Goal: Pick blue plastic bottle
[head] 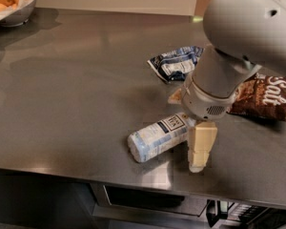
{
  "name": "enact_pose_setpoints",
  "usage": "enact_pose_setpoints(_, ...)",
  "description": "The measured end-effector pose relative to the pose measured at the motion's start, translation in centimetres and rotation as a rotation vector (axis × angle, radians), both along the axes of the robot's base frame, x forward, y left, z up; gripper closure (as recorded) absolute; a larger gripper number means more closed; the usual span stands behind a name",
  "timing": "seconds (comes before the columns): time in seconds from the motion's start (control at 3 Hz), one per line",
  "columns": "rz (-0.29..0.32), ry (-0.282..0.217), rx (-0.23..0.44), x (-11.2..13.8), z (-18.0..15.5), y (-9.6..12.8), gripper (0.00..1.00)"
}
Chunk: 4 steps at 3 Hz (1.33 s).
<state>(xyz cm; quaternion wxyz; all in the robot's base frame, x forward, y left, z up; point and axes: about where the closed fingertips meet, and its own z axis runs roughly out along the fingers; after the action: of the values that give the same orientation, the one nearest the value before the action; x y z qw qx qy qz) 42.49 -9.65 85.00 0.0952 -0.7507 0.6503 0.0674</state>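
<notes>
The blue plastic bottle (157,137) lies on its side near the front edge of the dark steel counter (66,94). It is pale and clear, and its whitish label bears a dark navy square logo. Its cap end points right and is hidden behind my arm. My gripper (200,146) hangs from the big grey wrist (214,89), with its cream tip pointing down at the counter. It is right beside the bottle's right end. I cannot tell whether it touches the bottle.
A wrinkly blue-and-white foil snack bag (174,62) lies behind the bottle. A brown snack bag (267,97) lies at the right, partly behind my arm. A white bowl of oranges (9,1) stands at the far left corner. The counter's front edge (109,175) runs just below the bottle.
</notes>
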Motion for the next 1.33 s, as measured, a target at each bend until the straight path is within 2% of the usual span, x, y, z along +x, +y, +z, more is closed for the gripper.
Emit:
enact_pose_setpoints(0.33, 0.047, 0.026, 0.013, 0.6, -1.7, 1.8, 0.00)
enact_pose_setpoints(0.67, 0.106, 0.041, 0.040, 0.9, -1.4, 3.5, 0.18)
enact_pose_setpoints(1.33, 0.197, 0.053, 0.104, 0.6, 2.9, 5.6, 0.64)
